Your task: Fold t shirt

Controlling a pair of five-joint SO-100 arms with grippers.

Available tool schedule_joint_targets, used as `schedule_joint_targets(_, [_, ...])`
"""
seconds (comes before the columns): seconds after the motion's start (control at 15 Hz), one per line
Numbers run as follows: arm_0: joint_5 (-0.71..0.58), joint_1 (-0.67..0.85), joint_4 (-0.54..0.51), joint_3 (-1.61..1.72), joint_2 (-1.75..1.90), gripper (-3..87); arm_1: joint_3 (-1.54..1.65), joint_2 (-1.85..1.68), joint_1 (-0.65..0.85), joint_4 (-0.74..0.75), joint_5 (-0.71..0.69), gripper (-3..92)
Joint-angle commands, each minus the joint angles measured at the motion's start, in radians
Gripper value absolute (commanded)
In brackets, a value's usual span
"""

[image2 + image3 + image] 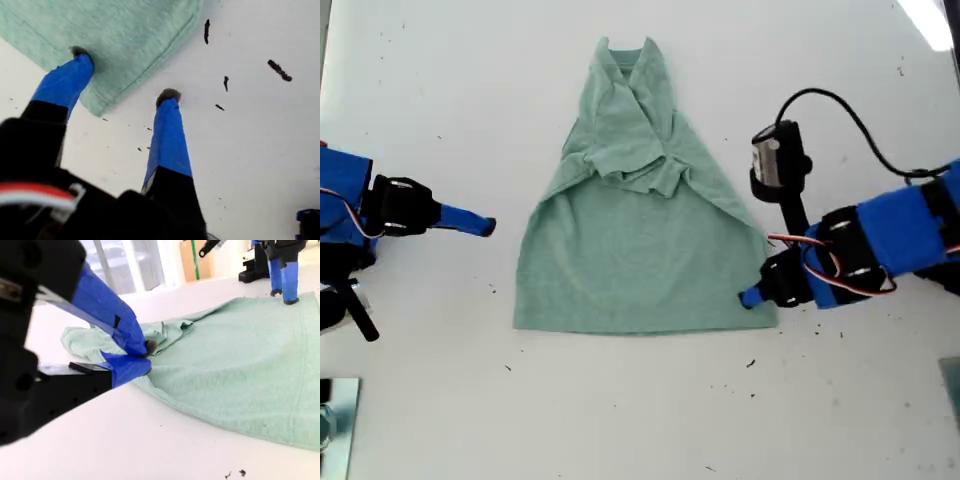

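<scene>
Most of my first arm runs off the exterior view's right edge, and in that view only one blue tip of my first gripper shows, at the near right corner of the hem. Its wrist view makes it clearer. My first gripper stands spread apart, with one finger down on the t shirt just inside the hem corner and the other finger on the bare table just beside the cloth. It grasps nothing. A few dark specks lie on the table near it. My second arm is cut off at the exterior view's left edge and reaches in low and level. My second gripper is well clear of the shirt's left side. In its own view my second gripper has its blue tips drawn together with no cloth between them, though the last sliver of gap is hard to judge. The t shirt lies in the middle of the table, collar far and hem near. Its sleeves are folded in and bunched across the chest, so the layers there cannot be sorted out. From the second wrist view the t shirt lies flat, with a rumpled ridge toward the collar end.
</scene>
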State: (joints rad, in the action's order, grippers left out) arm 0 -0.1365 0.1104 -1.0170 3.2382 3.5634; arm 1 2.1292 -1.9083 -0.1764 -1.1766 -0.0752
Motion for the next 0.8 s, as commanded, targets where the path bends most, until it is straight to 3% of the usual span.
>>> schedule_joint_targets(0.0, [-0.018, -0.005, 0.011, 0.012, 0.002, -0.2, 0.107, 0.011, -0.037, 0.181, 0.04, 17.8])
schedule_joint_targets(0.13, [-0.018, -0.009, 0.011, 0.012, 0.002, -0.2, 0.202, 0.012, -0.049, 0.29, 0.071, 3.8])
schedule_joint_targets(0.33, [-0.018, -0.012, 0.011, 0.012, 0.003, -0.2, 0.21, -0.052, -0.038, 0.232, 0.025, 2.1])
schedule_joint_targets(0.47, [-0.018, -0.012, 0.011, 0.012, 0.003, -0.2, 0.06, -0.135, 0.005, 0.009, -0.077, -0.5])
schedule_joint_targets(0.67, [-0.018, -0.015, 0.009, 0.012, 0.003, -0.2, -0.468, -0.023, 0.043, -0.5, -0.184, -0.5])
schedule_joint_targets(0.73, [-0.018, -0.015, 0.009, 0.012, 0.003, -0.2, -0.632, 0.04, 0.051, -0.578, -0.242, -0.5])
